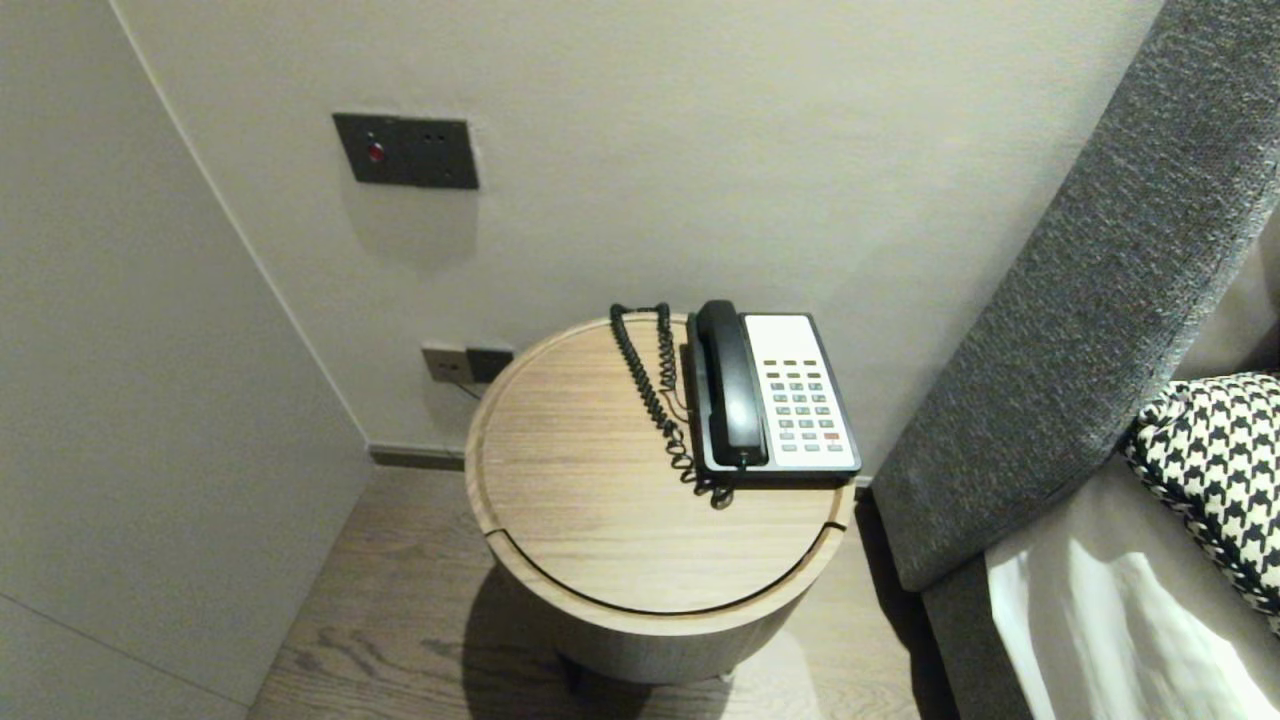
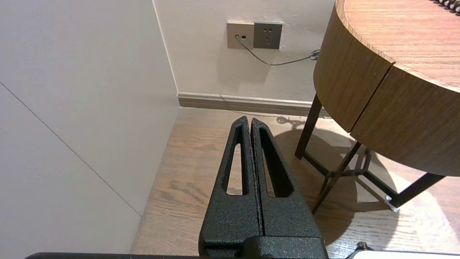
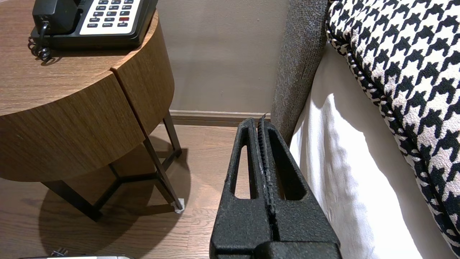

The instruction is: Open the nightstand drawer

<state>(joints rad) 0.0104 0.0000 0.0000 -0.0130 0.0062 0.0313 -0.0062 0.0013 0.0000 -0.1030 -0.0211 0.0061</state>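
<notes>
A black-and-white desk telephone [image 1: 775, 400] sits at the back right of a round wooden side table [image 1: 600, 520], its black handset [image 1: 730, 385] resting in the cradle and its coiled cord [image 1: 655, 395] trailing to the left. Neither arm shows in the head view. My left gripper [image 2: 250, 120] hangs shut and empty over the wooden floor, left of the table [image 2: 391, 82] and below its top. My right gripper [image 3: 259, 120] is shut and empty too, low between the table [image 3: 82, 108] and the bed [image 3: 345, 172]; the phone [image 3: 97, 21] lies above and beyond it.
A wall with a dark switch panel [image 1: 405, 150] and sockets [image 1: 465, 362] stands behind the table; a side wall [image 1: 120, 400] closes the left. A grey upholstered headboard [image 1: 1080, 300], white bedding [image 1: 1100, 620] and a houndstooth cushion [image 1: 1215, 460] fill the right. A cable [image 2: 273, 61] runs from the sockets [image 2: 255, 35].
</notes>
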